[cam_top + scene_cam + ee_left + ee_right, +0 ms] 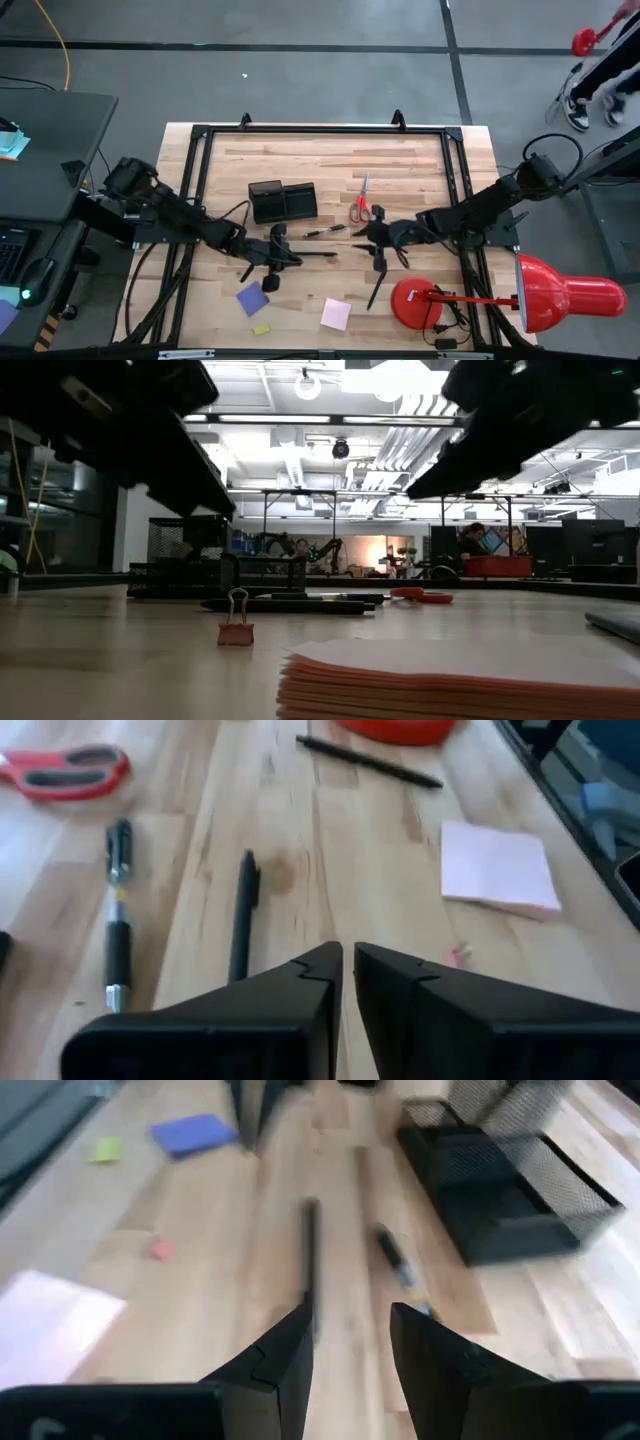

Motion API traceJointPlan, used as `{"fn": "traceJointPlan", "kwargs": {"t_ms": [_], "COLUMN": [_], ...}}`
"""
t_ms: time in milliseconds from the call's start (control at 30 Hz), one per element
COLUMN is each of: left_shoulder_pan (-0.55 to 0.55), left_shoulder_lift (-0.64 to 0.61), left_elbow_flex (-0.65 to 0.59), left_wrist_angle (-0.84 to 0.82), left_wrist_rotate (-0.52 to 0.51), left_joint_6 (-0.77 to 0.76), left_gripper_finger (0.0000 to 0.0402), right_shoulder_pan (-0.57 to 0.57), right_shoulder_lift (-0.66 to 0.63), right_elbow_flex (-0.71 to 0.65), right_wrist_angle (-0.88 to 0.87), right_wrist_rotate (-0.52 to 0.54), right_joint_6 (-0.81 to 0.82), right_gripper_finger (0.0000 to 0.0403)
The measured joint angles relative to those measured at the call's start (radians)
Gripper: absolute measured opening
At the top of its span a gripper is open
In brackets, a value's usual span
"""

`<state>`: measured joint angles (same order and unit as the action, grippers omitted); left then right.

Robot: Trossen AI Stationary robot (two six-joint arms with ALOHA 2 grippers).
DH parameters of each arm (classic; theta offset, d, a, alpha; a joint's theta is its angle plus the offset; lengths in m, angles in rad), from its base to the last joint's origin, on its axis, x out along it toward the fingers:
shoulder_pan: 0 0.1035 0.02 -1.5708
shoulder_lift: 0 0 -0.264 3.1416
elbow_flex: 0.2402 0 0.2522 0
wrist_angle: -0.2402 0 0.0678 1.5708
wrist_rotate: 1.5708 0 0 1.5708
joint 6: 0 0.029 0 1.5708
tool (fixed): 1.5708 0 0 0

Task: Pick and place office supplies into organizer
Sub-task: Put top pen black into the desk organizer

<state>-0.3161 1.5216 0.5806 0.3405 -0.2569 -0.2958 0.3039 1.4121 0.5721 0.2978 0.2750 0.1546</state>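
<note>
**Organizer apparently unfilled, supplies all out on the table**

As far as the views show, nothing has gone into the black mesh organizer [283,201], which stands left of the table's middle, toward the far edge; the right wrist view shows the compartments facing it bare. By my judgement the task is near its start, with every visible item left to move.

The left gripper [283,257] hovers over the table's middle, fingers pressed nearly together and gripping nothing. The right gripper [372,233] faces it from the right side, fingers apart and empty, a pen lying on the wood ahead of them.

Count of what lies out:
- One pair of red-handled scissors [361,206], right of the organizer.
- Three pens: a short one [325,230] just in front of the organizer, a slim dark one [318,255] between the grippers, and one [378,285] slanting toward the near edge beside the red desk lamp [520,296].
- One blue-purple note pad [252,298] and one pink note pad [336,313], both near the near edge.
- One small yellow piece [262,329] at the near edge.
- One small pink binder clip [236,624], clear only in the low view.
</note>
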Motion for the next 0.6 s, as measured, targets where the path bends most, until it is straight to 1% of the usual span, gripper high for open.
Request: {"fn": "traceJointPlan", "kwargs": {"t_ms": [67,167,233,267,300,367,433,500,533,600], "left_shoulder_pan": [0.001,0.002,0.002,0.002,0.002,0.002,0.002,0.002,0.002,0.002], "left_shoulder_lift": [-0.046,-0.107,-0.148,-0.164,-0.177,-0.211,-0.217,-0.234,-0.234,-0.234], "left_elbow_flex": [0.001,0.001,0.001,0.001,0.002,0.0,0.003,-0.001,0.0,0.002], "left_wrist_angle": [-0.044,-0.073,-0.09,-0.089,-0.087,-0.116,-0.099,-0.124,-0.107,-0.107], "left_wrist_rotate": [-0.013,-0.045,-0.053,-0.053,-0.054,-0.057,-0.058,-0.06,-0.061,-0.061], "left_joint_6": [0.001,0.011,0.034,0.038,0.044,0.064,0.08,0.092,0.097,0.107], "left_gripper_finger": [0.0029,0.0033,0.0032,0.0031,0.003,0.0029,0.0028,0.003,0.003,0.003], "right_shoulder_pan": [-0.012,-0.026,-0.046,-0.051,-0.05,-0.041,-0.027,-0.018,-0.015,-0.014], "right_shoulder_lift": [0.032,0.119,0.192,0.217,0.235,0.26,0.279,0.31,0.32,0.343], "right_elbow_flex": [0.011,0.042,0.09,0.119,0.156,0.232,0.271,0.286,0.286,0.268], "right_wrist_angle": [0.003,-0.006,-0.099,-0.161,-0.207,-0.245,-0.271,-0.237,-0.202,-0.087], "right_wrist_rotate": [-0.002,-0.061,-0.125,-0.135,-0.137,-0.147,-0.144,-0.142,-0.141,-0.13], "right_joint_6": [0.002,0.045,0.078,0.08,0.077,0.069,0.05,0.028,0.023,0.0], "right_gripper_finger": [0.0126,0.0126,0.0126,0.0126,0.0126,0.0126,0.0126,0.0126,0.0126,0.0126]}}
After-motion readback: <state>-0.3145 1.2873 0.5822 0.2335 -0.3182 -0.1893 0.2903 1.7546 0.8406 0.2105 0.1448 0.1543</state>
